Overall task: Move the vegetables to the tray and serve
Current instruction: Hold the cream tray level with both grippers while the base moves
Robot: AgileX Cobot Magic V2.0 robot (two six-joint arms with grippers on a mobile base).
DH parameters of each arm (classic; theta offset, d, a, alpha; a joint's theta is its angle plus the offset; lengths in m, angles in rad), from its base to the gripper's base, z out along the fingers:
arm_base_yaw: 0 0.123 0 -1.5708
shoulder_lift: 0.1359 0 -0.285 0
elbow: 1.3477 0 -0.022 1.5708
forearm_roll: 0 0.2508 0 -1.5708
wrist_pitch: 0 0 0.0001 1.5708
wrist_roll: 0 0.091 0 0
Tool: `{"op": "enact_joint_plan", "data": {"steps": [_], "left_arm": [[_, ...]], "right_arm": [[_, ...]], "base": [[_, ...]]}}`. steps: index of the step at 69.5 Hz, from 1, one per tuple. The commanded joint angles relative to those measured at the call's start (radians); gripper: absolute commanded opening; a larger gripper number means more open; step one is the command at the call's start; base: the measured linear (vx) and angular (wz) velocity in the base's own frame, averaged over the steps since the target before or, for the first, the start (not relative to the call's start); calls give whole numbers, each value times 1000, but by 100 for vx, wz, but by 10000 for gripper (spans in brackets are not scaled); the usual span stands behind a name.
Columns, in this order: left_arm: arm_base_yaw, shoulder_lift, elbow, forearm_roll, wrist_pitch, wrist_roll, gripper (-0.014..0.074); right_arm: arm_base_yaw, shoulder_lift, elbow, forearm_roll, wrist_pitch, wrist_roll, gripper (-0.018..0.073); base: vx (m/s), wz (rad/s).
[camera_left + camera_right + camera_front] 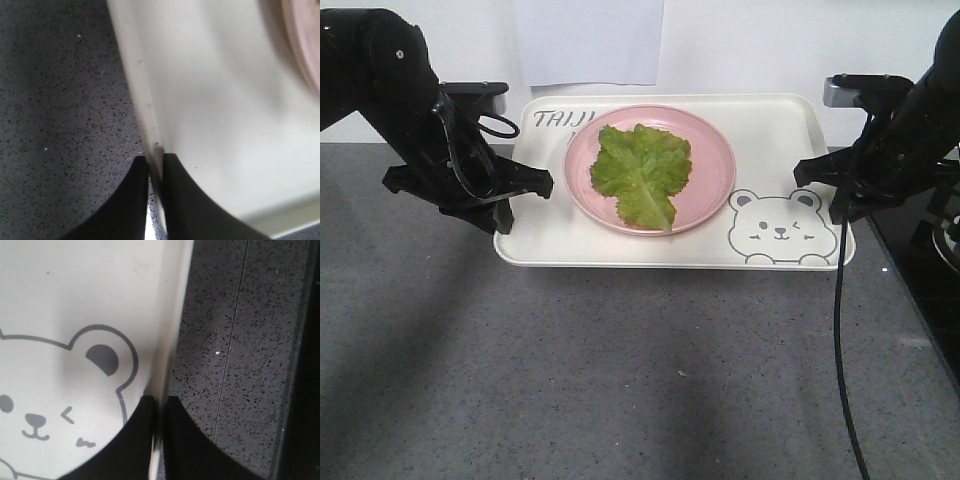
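Observation:
A crinkled green lettuce leaf point(642, 172), the vegetables, lies on a round pink plate point(712, 170) that stands on the cream-white tray point(775, 130). The tray carries a grey bear face point(780, 228) point(60, 390) and lettering at its far left. My left gripper point(512, 203) point(155, 161) is shut on the tray's left rim point(145, 110). My right gripper point(838, 205) point(160, 401) is shut on the tray's right rim point(172, 315). In each wrist view one finger lies inside the rim and one outside it.
The tray is held up above a speckled dark grey countertop point(620, 370). A black cable point(845, 360) hangs from the right arm across the counter. A black surface point(930, 270) borders the counter at the right. A white wall stands behind.

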Motion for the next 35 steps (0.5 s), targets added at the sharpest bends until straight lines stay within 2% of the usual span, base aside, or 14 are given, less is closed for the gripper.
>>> {"op": "enact_joint_plan", "data": {"steps": [1,35], "left_arm": [[-16,-62,-36,-90,-55,26,-6],[-16,-62,-36,-90,-55,26,-6]], "right_arm": [[11,-56,-32,74,-57,-31,-7],[11,-56,-32,74,-57,-31,-7]], "base": [[0,0],[0,0]]}}
